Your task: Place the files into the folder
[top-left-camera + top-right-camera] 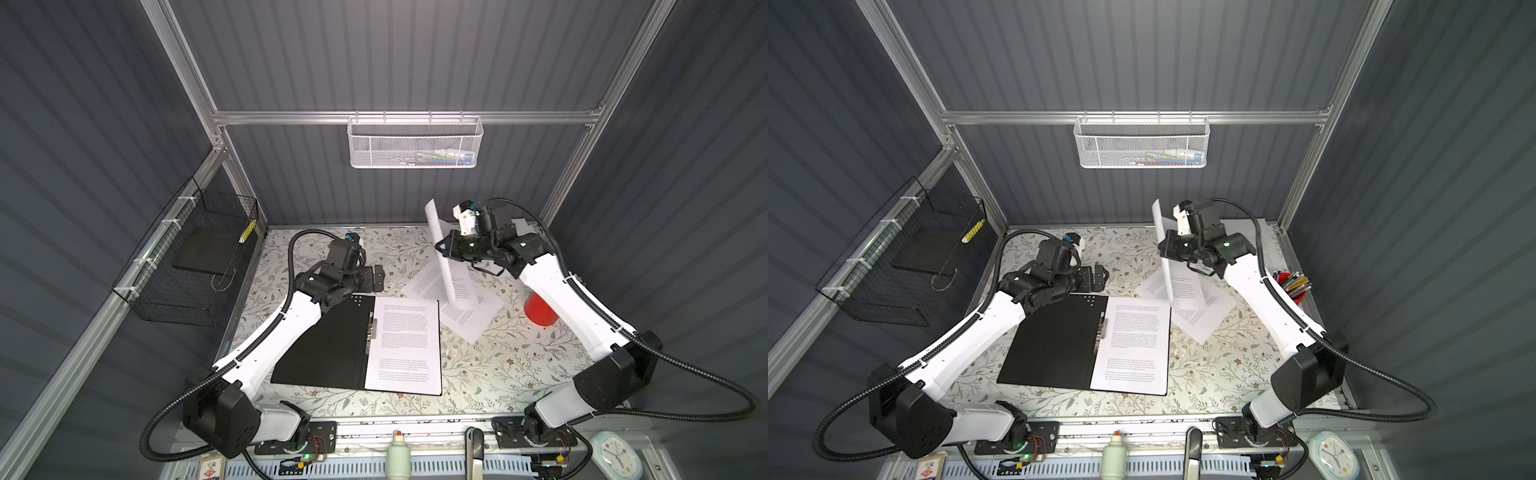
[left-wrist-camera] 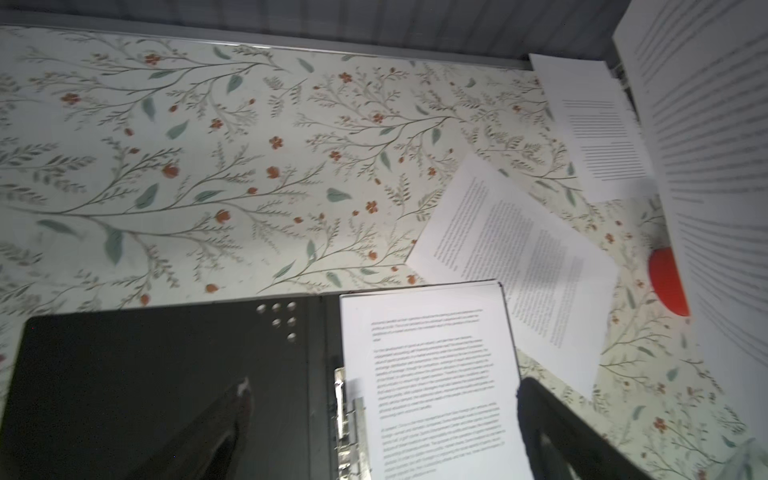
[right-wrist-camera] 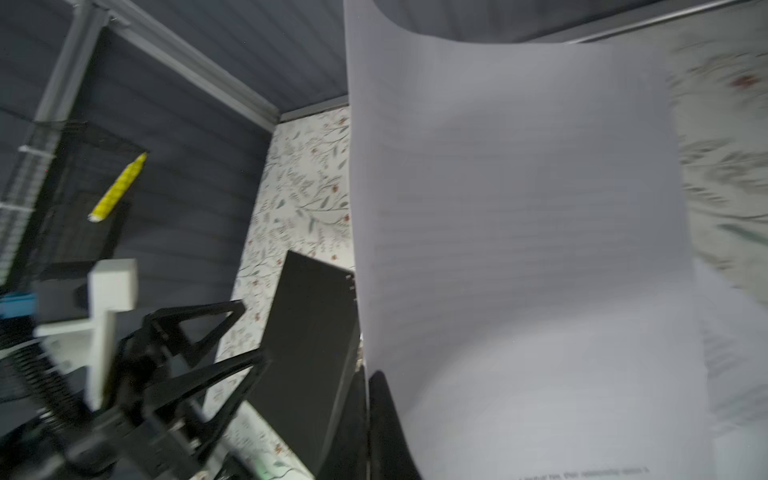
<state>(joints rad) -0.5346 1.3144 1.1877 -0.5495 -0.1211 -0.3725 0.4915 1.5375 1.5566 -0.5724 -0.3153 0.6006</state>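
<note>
Files (image 1: 465, 316) lay loose on bench (image 1: 498, 365) beside open folder (image 1: 328, 345) | one sheet (image 1: 446, 278) hung near-vertical, clamped in closed right pincer (image 1: 441, 246); folder lay below, toward left arm | left pincer (image 1: 378, 279) stood open, empty, at folder's far edge.

Grey booth on my feed
Ribbed grey walls (image 1: 415, 50) in an aluminium frame (image 1: 282, 117), floral tabletop (image 1: 519, 365), white mesh basket (image 1: 415, 145) on the back rail, black wire basket (image 1: 183, 270) left

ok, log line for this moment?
right end effector: shut on held sheet, in air | left end effector: open, empty, by folder | folder: open, filed sheet inside | loose sheets: on table
</note>
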